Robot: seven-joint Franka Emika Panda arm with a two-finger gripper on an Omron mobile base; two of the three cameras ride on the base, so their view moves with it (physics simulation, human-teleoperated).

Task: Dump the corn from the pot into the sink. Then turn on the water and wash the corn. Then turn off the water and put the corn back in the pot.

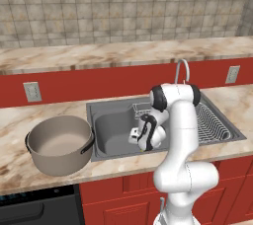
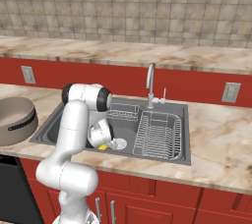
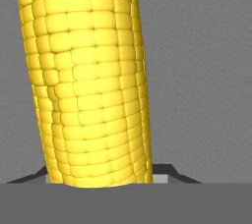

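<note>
I've got the arm bent down into the left basin of the sink point(image 1: 111, 130), gripper point(image 1: 143, 146) low over the basin floor. Corn point(image 3: 86, 80) sits right up against the hand camera, running lengthwise away from it on the grey sink bottom; a bit of yellow shows under the hand point(image 2: 103, 146) near the drain point(image 2: 118, 143). Can't tell if the fingers have clamped the cob or are merely around it. Pot point(image 1: 60, 144) stands upright on the counter point(image 1: 15, 120) just left of the sink, looks empty.

The corn point(image 3: 86, 80) hides only the gap between the fingertips and runs past the top edge.
</note>
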